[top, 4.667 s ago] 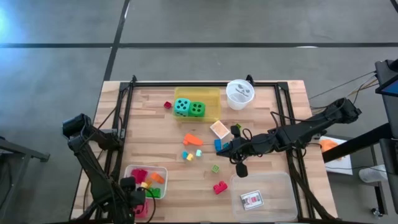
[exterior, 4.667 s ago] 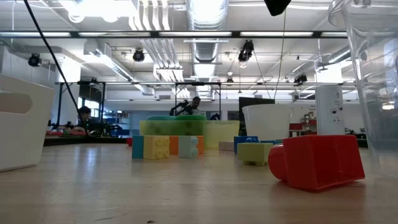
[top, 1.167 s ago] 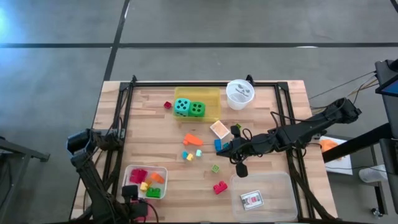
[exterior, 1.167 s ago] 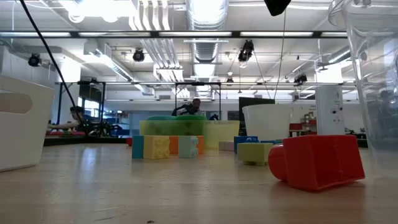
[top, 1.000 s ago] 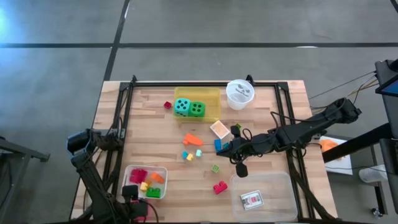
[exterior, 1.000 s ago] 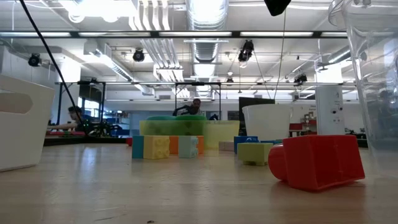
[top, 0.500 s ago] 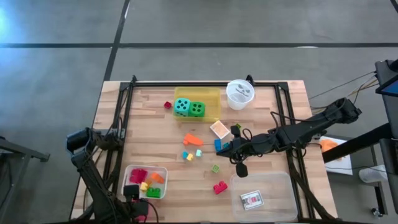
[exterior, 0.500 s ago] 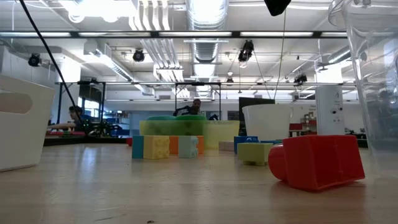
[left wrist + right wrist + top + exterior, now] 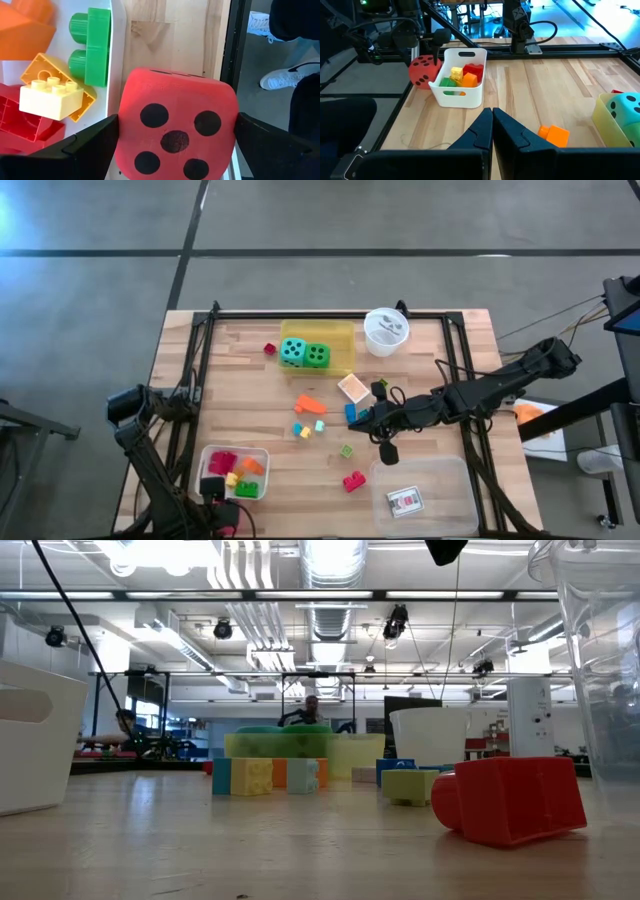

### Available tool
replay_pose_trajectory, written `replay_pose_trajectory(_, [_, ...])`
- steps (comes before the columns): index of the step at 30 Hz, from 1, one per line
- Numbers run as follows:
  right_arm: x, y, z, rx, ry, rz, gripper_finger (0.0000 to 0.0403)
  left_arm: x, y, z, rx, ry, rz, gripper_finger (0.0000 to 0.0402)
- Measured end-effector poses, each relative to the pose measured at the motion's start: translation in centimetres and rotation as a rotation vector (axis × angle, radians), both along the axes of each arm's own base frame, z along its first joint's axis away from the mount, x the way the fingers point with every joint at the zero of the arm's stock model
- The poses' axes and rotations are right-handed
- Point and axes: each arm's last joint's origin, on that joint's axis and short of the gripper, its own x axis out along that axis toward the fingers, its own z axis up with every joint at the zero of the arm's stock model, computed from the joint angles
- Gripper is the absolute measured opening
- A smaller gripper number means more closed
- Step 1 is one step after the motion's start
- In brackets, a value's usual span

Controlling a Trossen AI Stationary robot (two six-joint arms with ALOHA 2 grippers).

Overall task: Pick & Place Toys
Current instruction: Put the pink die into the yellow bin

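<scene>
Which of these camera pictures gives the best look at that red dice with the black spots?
The left wrist view: the red dice fills it, five spots showing, held between the left pincer's fingers beside the white tray. The right wrist view shows it small and far off. The high view hides it; the low view misses it.

Dice (image 9: 304, 353) in tray (image 9: 345, 333), behind loose blocks (image 9: 309, 406)
</scene>
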Motion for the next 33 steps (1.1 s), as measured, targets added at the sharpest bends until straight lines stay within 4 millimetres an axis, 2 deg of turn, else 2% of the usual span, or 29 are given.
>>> replay_pose_trajectory(11, [0.0, 0.0, 0.0, 0.000, 0.000, -0.001, 0.0009, -0.2, 0.2, -1.0, -0.013, 0.002, -0.007, 0.0368])
replay_pose_trajectory(23, [0.0, 0.0, 0.0, 0.000, 0.000, -0.001, 0.0009, -0.1, 0.1, -0.9, -0.025, 0.004, -0.007, 0.0282])
replay_pose_trajectory(28, [0.0, 0.0, 0.0, 0.000, 0.000, -0.001, 0.0009, -0.1, 0.1, -0.8, -0.030, 0.004, 0.003, 0.0264])
replay_pose_trajectory(33, [0.0, 0.0, 0.0, 0.000, 0.000, -0.001, 0.0009, -0.1, 0.1, 0.2, -0.050, 0.003, 0.030, 0.0260])
